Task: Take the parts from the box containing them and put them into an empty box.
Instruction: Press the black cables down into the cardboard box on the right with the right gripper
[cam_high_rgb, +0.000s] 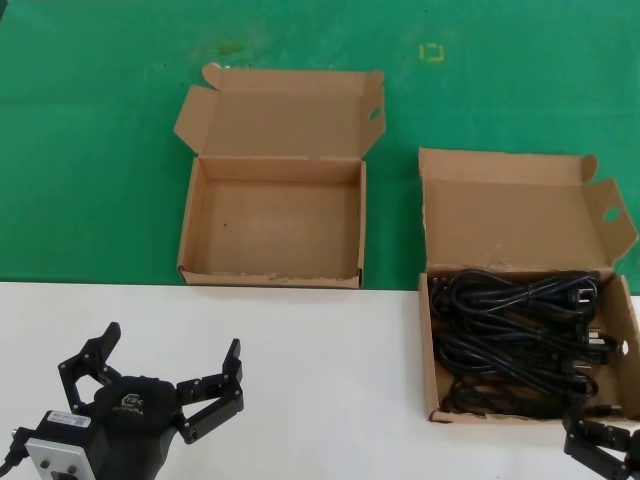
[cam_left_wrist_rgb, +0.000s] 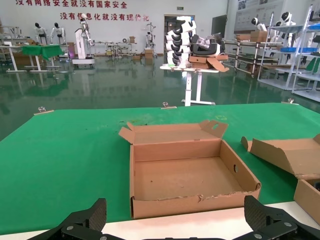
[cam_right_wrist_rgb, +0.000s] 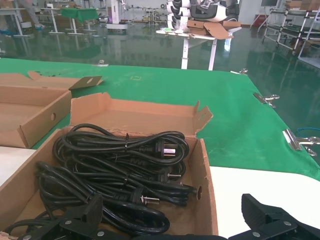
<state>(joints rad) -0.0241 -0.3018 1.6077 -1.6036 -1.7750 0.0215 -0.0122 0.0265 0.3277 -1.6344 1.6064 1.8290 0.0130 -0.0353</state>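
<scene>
The empty box (cam_high_rgb: 270, 275) lies open on the green mat at centre left, its lid with flaps at both ends; it also shows in the left wrist view (cam_left_wrist_rgb: 192, 202). The box of cables (cam_high_rgb: 500, 215) sits to the right, ragged lid raised. Several black coiled power cables (cam_high_rgb: 520, 335) fill it, also seen in the right wrist view (cam_right_wrist_rgb: 120, 160). My left gripper (cam_high_rgb: 165, 378) is open and empty over the white table, in front of the empty box (cam_left_wrist_rgb: 177, 220). My right gripper (cam_high_rgb: 603, 447) is open and empty, low at the cable box's near right corner (cam_right_wrist_rgb: 175, 215).
The green mat (cam_high_rgb: 90, 150) covers the far half of the table, and a white surface (cam_high_rgb: 320, 380) the near half. A small yellow square mark (cam_high_rgb: 431, 52) is on the mat behind the boxes. The two boxes stand a little apart.
</scene>
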